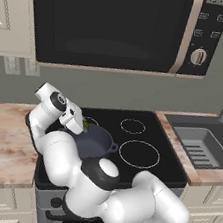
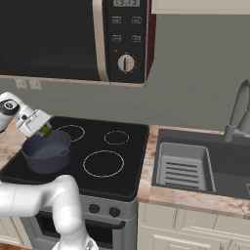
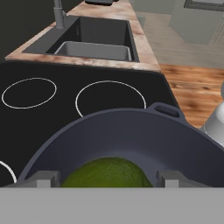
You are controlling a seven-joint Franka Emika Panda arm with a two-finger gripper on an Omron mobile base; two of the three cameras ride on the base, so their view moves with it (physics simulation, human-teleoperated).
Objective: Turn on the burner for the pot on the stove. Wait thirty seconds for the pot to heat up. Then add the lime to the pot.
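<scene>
The hand [image 3: 105, 180] has the lime [image 3: 105, 173] pinched between its two fingertips [image 3: 43, 178], one on either side of the fruit, right over the pot's open mouth. The lime is round, dark green with a yellowish sheen on top, and shows no long axis to speak of. From the left base view the hand [image 1: 83, 126] comes in slanting down from the pot's back left, lime [image 1: 85, 126] at its tip just above the rim; the right base view has the same hand [image 2: 44, 131] and lime [image 2: 45, 130] at the pot's far-left edge.

The pot [image 1: 94, 142] sits upright on the stove [image 1: 166, 164], mouth up, dark grey-blue, no lid, its two loop handles out to the sides. It covers the stove's front left ring. Beyond the pot are three bare white rings, and past the stove's right edge the marbled surface [image 2: 146, 188] carries a sink [image 2: 183, 168].
</scene>
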